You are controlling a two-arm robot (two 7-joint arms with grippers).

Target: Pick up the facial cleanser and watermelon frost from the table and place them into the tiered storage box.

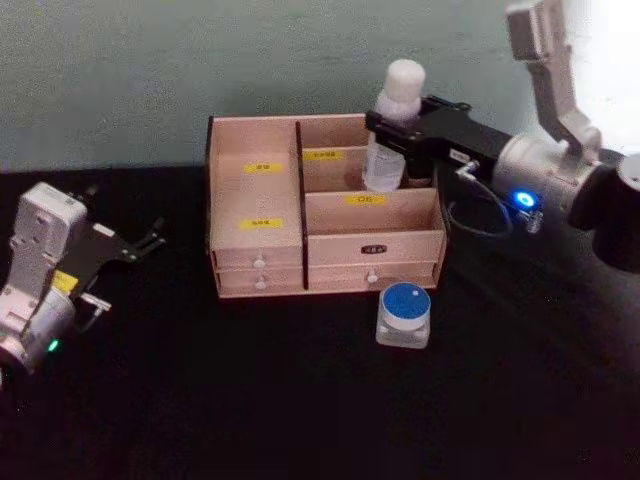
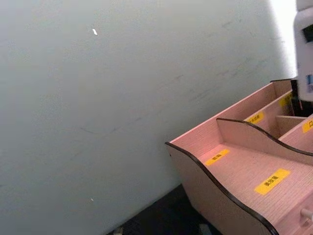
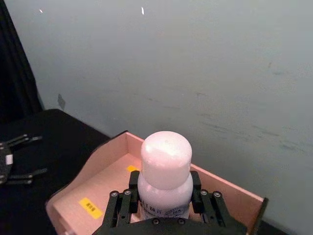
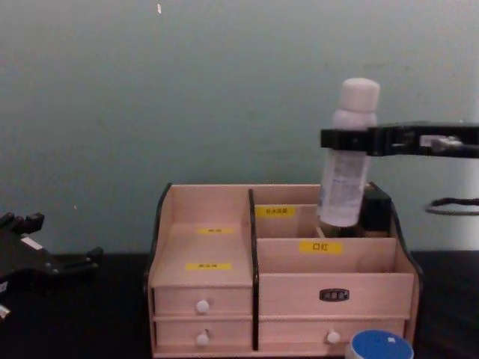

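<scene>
**Bottle held at the box by the right hand**
Right hand (image 1: pixel 386 142) is clamped on the white-capped bottle (image 1: pixel 403 85), which is nearly upright with its base above the far right compartment of the box (image 1: pixel 255 195). A blue-lidded jar (image 1: pixel 404 312) stands on the bench (image 1: pixel 300 410), just near of the right drawers. Left hand (image 1: pixel 150 238) is parked at left, its fingers apart

Print on the yellow labels (image 4: pixel 320 247) of the tiered storage box (image 4: pixel 329 283) — mostly too small to read. Blue-lidded jar (image 4: pixel 379 347) cut by the chest view's lower edge. White bottle (image 3: pixel 165 156) below its shoulder hidden behind the right gripper (image 3: pixel 165 197) — label text illegible. Tiered storage box cropped at the left wrist view's right and lower edges.
</scene>
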